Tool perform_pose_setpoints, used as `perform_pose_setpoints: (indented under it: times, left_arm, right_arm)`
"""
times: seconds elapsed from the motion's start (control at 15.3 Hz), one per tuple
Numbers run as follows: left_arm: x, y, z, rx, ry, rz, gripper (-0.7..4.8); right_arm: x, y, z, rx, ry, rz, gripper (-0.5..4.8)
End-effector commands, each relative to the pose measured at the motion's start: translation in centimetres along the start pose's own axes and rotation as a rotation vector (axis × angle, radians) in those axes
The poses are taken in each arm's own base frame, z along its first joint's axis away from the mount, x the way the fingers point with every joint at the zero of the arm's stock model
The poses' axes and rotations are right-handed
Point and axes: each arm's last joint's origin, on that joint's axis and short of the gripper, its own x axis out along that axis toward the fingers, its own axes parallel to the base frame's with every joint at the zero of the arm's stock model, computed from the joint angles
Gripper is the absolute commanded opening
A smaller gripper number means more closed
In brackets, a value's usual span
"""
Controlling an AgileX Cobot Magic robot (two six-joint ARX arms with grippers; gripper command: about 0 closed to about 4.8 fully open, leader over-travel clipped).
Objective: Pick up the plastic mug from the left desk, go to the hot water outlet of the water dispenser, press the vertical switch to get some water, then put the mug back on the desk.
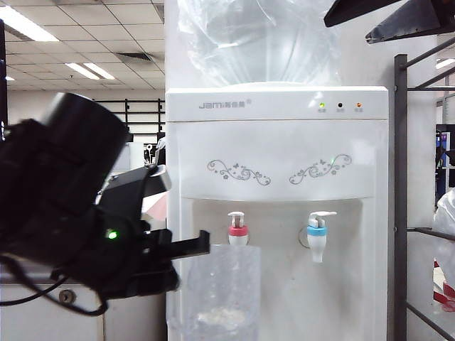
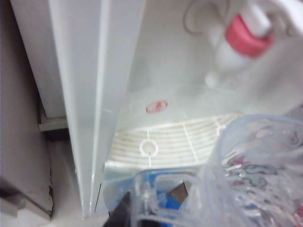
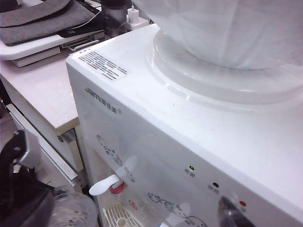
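The clear plastic mug hangs in front of and a little below the hot water outlet, the red-collared tap of the white water dispenser. My left gripper comes in from the left and is shut on the mug's handle. In the left wrist view the mug sits below the red collar. The vertical switch juts forward from that tap, untouched. My right gripper hovers high by the bottle, open and empty. One of its dark fingertips shows above the dispenser's front.
A blue-collared tap sits right of the red one, above the ribbed drip tray. The big clear bottle tops the dispenser. The left desk stands beside it, with grey cloth and a dark flask. A metal rack rises on the right.
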Motion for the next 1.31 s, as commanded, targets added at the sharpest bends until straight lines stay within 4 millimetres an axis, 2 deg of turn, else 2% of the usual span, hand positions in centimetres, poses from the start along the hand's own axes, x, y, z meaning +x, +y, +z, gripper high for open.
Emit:
perform_pose_setpoints:
  times: [0.07,0.46,0.65,0.98,1.05,1.11,1.18,1.24,1.31]
  left_arm:
    - [1.4,-0.6,0.7,0.004,0.032,0.017,-0.07]
    - [4.0,-1.7,2.0,0.027,0.120,0.061,-0.07]
    - [4.3,-1.5,2.5,0.018,0.027,0.155,-0.06]
    - [4.4,-2.0,3.7,-0.050,-0.083,0.116,-0.06]
    - [4.4,-2.0,3.7,-0.054,-0.085,0.110,-0.07]
    - [4.4,-2.0,3.7,-0.053,-0.083,0.109,-0.06]
    - [4.4,-2.0,3.6,-0.052,-0.078,0.108,-0.06]
    - [4.4,-2.0,3.6,-0.052,-0.078,0.108,-0.06]
    - [4.4,-2.0,3.6,-0.052,-0.078,0.108,-0.06]
  right_arm:
    - [-0.1,0.0,0.4,-0.011,-0.021,0.000,4.79]
    - [-0.1,0.0,0.4,-0.011,-0.020,0.000,4.79]
    - [-0.1,0.0,0.3,-0.008,-0.013,0.007,4.79]
    - [0.3,0.8,0.0,-0.004,0.010,0.079,4.79]
    - [0.6,1.2,-0.1,-0.003,0.025,0.115,3.68]
    - [1.0,1.7,-0.3,-0.001,0.046,0.152,1.98]
    - [1.5,2.2,-0.7,-0.001,0.072,0.184,-0.18]
    - [2.4,2.6,-1.1,-0.008,0.099,0.201,-0.01]
    - [3.4,2.8,-1.5,-0.014,0.123,0.198,-0.08]
